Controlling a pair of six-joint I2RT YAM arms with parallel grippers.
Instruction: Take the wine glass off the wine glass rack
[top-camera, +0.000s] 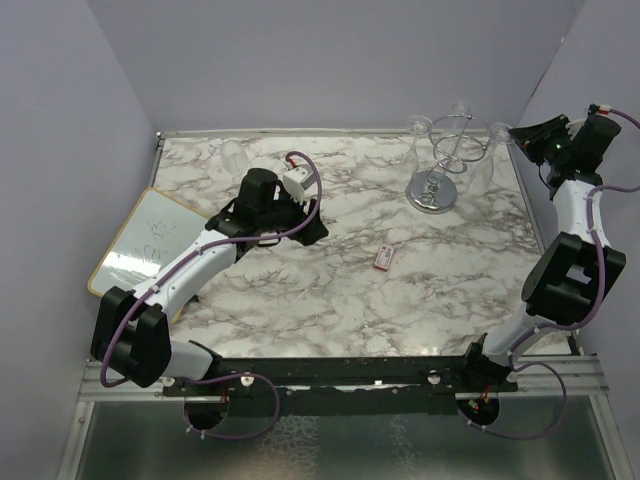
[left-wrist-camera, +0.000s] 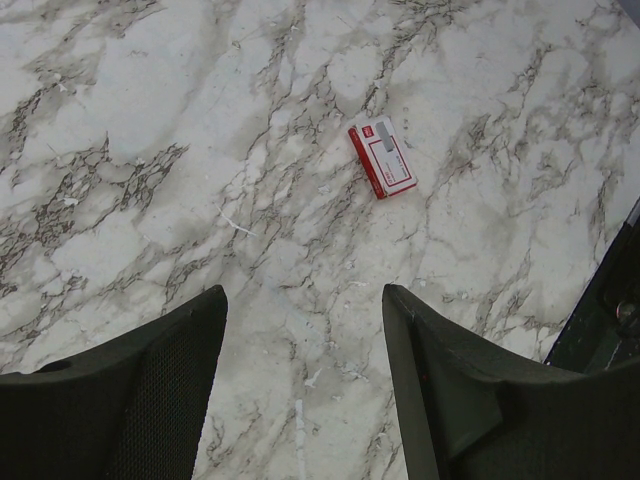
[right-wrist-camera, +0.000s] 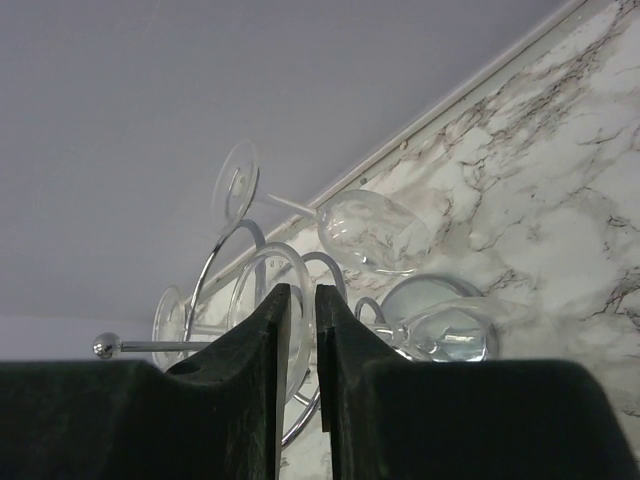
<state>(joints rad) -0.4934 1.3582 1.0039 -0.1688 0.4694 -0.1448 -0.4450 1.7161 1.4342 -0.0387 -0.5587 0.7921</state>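
The wine glass rack (top-camera: 446, 152) stands at the far right of the tabletop (top-camera: 330, 290), with clear glasses hanging bowl-down from its ring. The nearest wine glass (top-camera: 498, 132) hangs on the rack's right side, just beside the right gripper (top-camera: 517, 134). The wrist view shows that gripper's fingers (right-wrist-camera: 250, 370) drawn to a thin slit and hiding part of the rack. Whether glass is pinched there I cannot tell. The right arm is raised and bent toward the rack. The left gripper (left-wrist-camera: 305, 300) hangs spread open over the tabletop, near a red-and-white card (left-wrist-camera: 383, 157).
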